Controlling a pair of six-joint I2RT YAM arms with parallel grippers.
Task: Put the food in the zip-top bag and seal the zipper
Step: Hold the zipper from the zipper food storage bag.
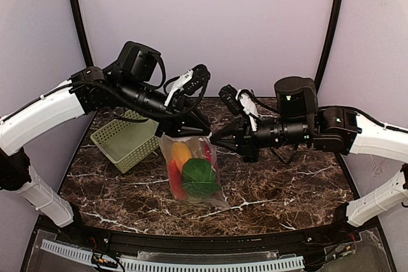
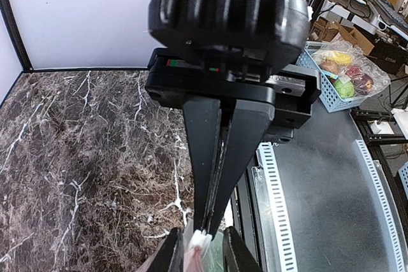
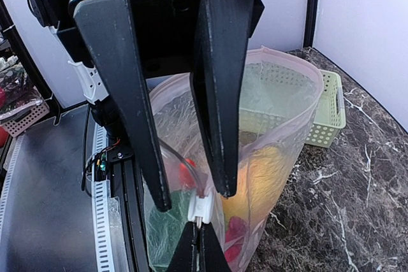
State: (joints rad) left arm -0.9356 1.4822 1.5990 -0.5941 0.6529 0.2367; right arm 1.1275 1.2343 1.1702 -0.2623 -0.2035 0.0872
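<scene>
Bag: clear, dotted plastic, standing on the marble table just to the right of the basket in the top view and apart from it. Its lower end rests on the table and its upper end is held up between the two grippers. Food: all inside the bag. The yellow piece is uppermost, the green piece is below it, a red piece lies along the side nearer the basket, and the red chili lies along the side away from the basket. Zipper: a pinkish strip along the bag's rim, gaping in a wide loop over most of its run; the basket shows through the plastic behind it in the right wrist view. A small white tab sits at the end of the rim farthest from the basket. Right gripper: jaws fully together, pinching the bag's rim just beside the white tab. Left gripper: jaws narrowly apart, one finger on each side of the rim and tab, tips facing the right gripper's tips; whether its pads touch the plastic cannot be told. Basket: pale green lattice, lying on the table.
</scene>
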